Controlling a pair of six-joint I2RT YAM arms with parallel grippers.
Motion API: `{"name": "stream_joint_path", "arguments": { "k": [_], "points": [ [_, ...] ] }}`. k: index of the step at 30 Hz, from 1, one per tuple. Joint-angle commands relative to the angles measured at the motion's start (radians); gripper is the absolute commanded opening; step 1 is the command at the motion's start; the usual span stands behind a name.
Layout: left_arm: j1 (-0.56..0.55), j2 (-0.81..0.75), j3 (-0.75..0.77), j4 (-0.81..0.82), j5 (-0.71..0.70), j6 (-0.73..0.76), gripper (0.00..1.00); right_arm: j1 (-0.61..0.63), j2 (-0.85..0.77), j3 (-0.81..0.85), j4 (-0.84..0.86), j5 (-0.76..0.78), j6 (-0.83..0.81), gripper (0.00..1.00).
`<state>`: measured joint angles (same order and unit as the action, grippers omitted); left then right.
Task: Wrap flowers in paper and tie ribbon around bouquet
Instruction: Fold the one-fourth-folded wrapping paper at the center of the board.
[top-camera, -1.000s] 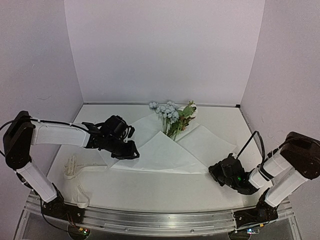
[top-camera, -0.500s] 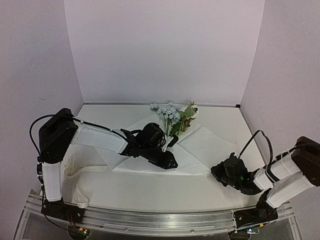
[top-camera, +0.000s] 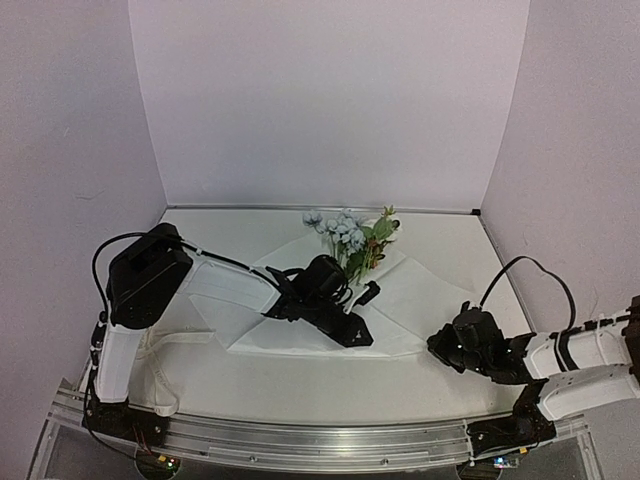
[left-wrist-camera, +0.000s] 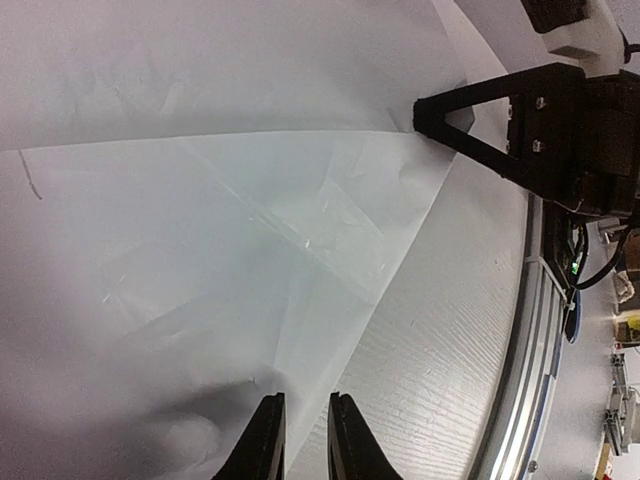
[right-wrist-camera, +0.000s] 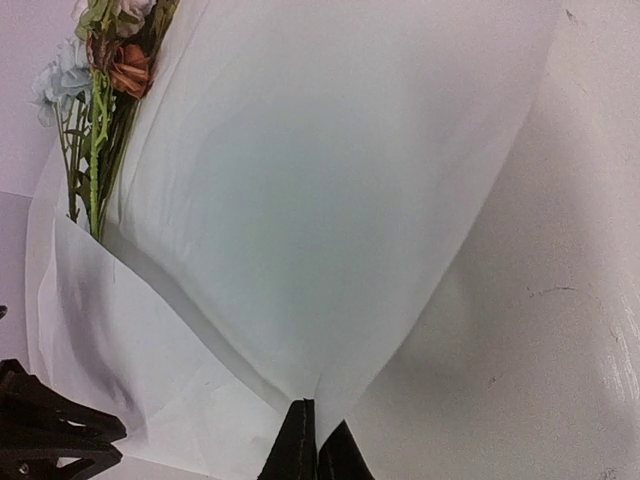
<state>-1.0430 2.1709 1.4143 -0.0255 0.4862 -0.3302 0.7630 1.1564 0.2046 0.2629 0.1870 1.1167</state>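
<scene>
On the table (top-camera: 300, 388) the right gripper (right-wrist-camera: 315, 425) pinches the paper (left-wrist-camera: 200, 250) by a corner — left gripper (left-wrist-camera: 297, 412) nearly closed, hold unclear.

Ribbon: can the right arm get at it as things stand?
Probably not. The ribbon lies far left, beside the left arm. The right gripper is shut on the paper at its far right corner, with the whole sheet between.
</scene>
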Motion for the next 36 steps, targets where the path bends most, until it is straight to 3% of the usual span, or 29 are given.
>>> {"name": "stream_joint_path", "arguments": {
  "k": [1, 17, 36],
  "points": [
    [-0.021, 0.039, 0.064, -0.042, -0.005, 0.083, 0.15, 0.004, -0.033, 0.062, -0.152, -0.012, -0.059, 0.00],
    [-0.081, -0.002, 0.020, -0.066, -0.262, 0.229, 0.14, 0.004, -0.119, 0.133, -0.368, 0.026, -0.116, 0.00],
    [-0.124, 0.077, 0.067, -0.075, -0.255, 0.244, 0.03, 0.004, -0.221, 0.257, -0.571, -0.003, -0.262, 0.00]
  ]
}}
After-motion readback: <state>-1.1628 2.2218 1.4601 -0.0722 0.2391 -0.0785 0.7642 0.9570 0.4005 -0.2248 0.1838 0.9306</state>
